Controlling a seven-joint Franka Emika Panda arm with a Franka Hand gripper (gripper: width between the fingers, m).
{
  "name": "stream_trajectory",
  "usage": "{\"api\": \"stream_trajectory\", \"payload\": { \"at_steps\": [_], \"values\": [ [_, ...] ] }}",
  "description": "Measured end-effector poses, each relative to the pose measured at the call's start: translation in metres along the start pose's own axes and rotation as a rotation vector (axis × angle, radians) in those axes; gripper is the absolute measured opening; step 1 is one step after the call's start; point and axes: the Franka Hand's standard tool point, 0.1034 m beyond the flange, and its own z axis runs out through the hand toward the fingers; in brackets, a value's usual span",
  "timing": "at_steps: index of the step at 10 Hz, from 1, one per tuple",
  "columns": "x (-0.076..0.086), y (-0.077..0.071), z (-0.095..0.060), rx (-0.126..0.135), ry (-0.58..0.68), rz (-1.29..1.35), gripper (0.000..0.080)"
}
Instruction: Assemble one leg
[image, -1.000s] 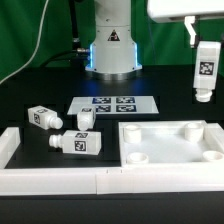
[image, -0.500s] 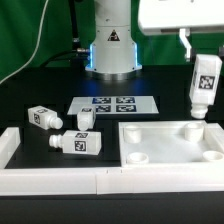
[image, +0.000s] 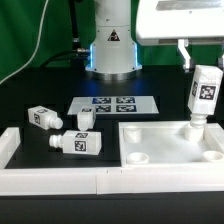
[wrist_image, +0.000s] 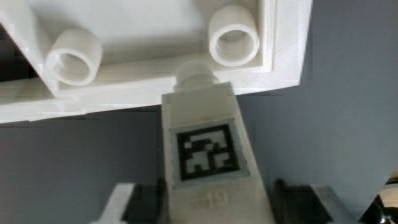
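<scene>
My gripper (image: 201, 60) is shut on a leg (image: 205, 92), a white peg with a square tag mark. I hold it slightly tilted with its narrower end pointing down. That end is in the air above the big white panel (image: 168, 146), not yet in a socket. In the wrist view the leg (wrist_image: 210, 140) runs from my gripper (wrist_image: 208, 206) toward the gap between two round sockets. Three more legs lie on the table at the exterior view's left (image: 42, 118), (image: 85, 119), (image: 78, 142).
The marker board (image: 115, 103) lies flat behind the panel, in front of the arm's base (image: 110, 55). A low white wall (image: 90, 181) runs along the front and up the exterior view's left side (image: 10, 146).
My gripper has come down with the leg. The leg's narrower end has dropped closer to the panel but is still above it.
</scene>
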Motion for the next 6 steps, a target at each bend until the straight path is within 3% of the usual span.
{"api": "stream_trajectory", "payload": {
  "at_steps": [2, 4, 6],
  "values": [
    [0.000, 0.000, 0.009, 0.018, 0.009, -0.008, 0.0281],
    [0.004, -0.022, 0.012, 0.036, -0.004, 0.000, 0.0281],
    [0.009, -0.023, 0.014, 0.008, -0.079, -0.016, 0.0281]
  ]
}}
